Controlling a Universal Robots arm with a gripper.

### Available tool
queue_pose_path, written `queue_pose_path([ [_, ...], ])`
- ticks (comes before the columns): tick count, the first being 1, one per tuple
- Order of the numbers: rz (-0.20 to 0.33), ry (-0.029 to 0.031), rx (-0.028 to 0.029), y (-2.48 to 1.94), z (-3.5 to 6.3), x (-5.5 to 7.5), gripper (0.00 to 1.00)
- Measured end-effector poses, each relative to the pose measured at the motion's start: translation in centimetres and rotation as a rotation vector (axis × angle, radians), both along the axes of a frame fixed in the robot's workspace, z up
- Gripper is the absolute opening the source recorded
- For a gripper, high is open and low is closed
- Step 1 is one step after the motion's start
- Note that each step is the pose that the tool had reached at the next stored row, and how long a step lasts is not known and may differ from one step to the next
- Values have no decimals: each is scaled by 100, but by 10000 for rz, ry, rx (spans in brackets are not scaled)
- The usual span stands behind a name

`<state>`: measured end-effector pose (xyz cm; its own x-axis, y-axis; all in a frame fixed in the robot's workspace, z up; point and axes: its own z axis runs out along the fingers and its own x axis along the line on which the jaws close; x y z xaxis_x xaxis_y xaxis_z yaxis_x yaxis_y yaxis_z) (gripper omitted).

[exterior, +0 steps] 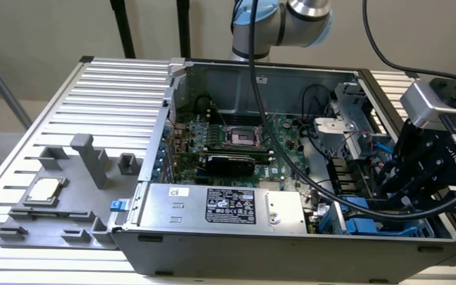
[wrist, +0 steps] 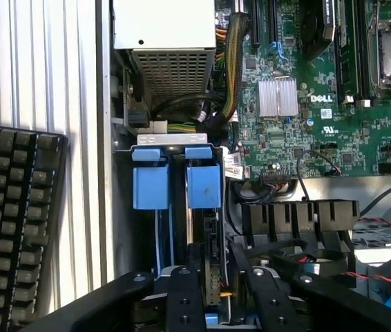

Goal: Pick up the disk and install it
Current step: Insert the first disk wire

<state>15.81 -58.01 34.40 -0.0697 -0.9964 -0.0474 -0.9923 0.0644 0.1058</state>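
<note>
Behind end effector [wrist: 216, 294], disk [wrist: 211, 242] (mostly hidden)

The table [exterior: 117, 77] is a silver metal top with long grooves running across it. A big open computer case [exterior: 291, 178] sits on it, toward the exterior view's right. A grey holder tray [exterior: 62, 196] with pegs and little slots lies flat on the table at the exterior view's left — a small square silver chip [exterior: 44, 190] rests in it. In the wrist view a black keyboard [wrist: 12, 221] lies on the grooved top — just beside the case wall.
</note>
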Motion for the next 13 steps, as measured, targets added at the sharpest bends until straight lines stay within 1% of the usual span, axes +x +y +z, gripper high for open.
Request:
queue_pose_path([
  [2,0,0,-3,0,15,-53,31],
  [8,-1,-1,-3,0,28,-297,31],
  [9,2,0,-5,1,29,-315,31],
  [13,51,0,-3,1,28,-316,31],
])
